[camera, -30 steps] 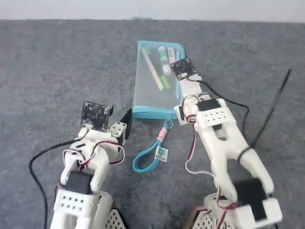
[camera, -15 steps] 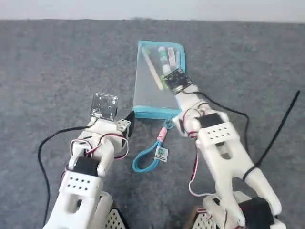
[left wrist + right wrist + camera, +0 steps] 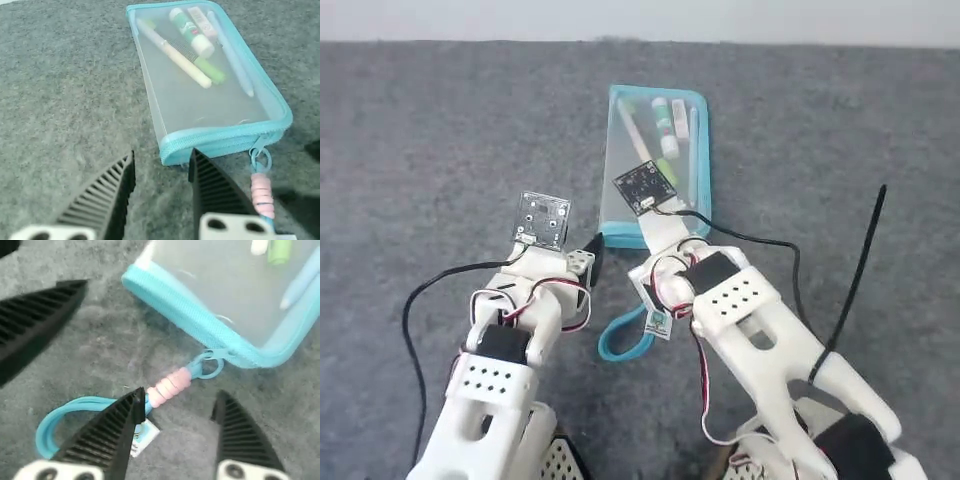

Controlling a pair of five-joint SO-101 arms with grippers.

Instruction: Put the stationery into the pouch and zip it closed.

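The right arm (image 3: 740,300) draws back from the far right side of the pouch (image 3: 620,195) and swings toward the left arm (image 3: 515,320). The right gripper (image 3: 180,396) now hangs over the zipper pull (image 3: 167,382) at the pouch's near end, and in the high view its wrist covers the pink beads. The left gripper (image 3: 161,155) holds still by the pouch's near corner.

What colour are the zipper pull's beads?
The stacked beads are pink, clearest in the right wrist view.
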